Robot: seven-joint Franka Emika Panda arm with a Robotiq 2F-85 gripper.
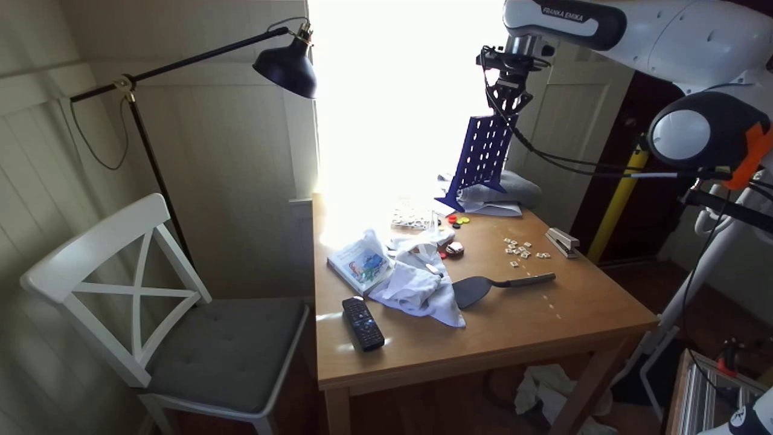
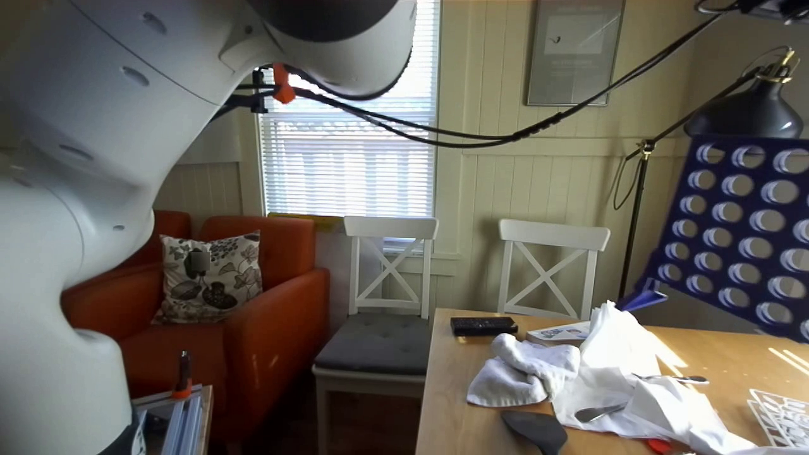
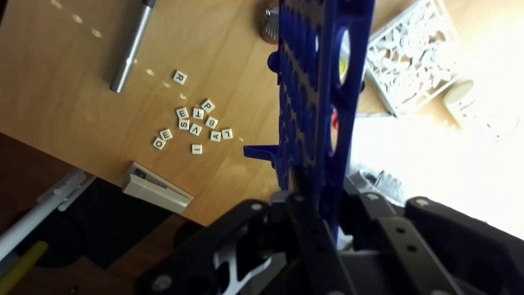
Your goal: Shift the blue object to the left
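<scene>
The blue object is a flat grid board with rows of round holes and feet at its lower edge. It shows in both exterior views (image 1: pixel 483 148) (image 2: pixel 741 229) and fills the middle of the wrist view (image 3: pixel 325 102). My gripper (image 1: pixel 506 112) is shut on the board's upper edge, with one finger on each face, as the wrist view shows (image 3: pixel 325 188). The board hangs tilted above the back part of the wooden table (image 1: pixel 501 326), its feet off the surface. In an exterior view the gripper is out of frame and the board is cut off at the right edge.
On the table are letter tiles (image 1: pixel 519 249), a stapler (image 1: pixel 563 243), a spatula (image 1: pixel 474 292), white cloths (image 1: pixel 413 290), a boxed book (image 1: pixel 362 269), a remote (image 1: pixel 363 324), a tray of white pieces (image 3: pixel 409 57) and a grey towel (image 1: pixel 513 188). A black lamp (image 1: pixel 290 67) overhangs nearby.
</scene>
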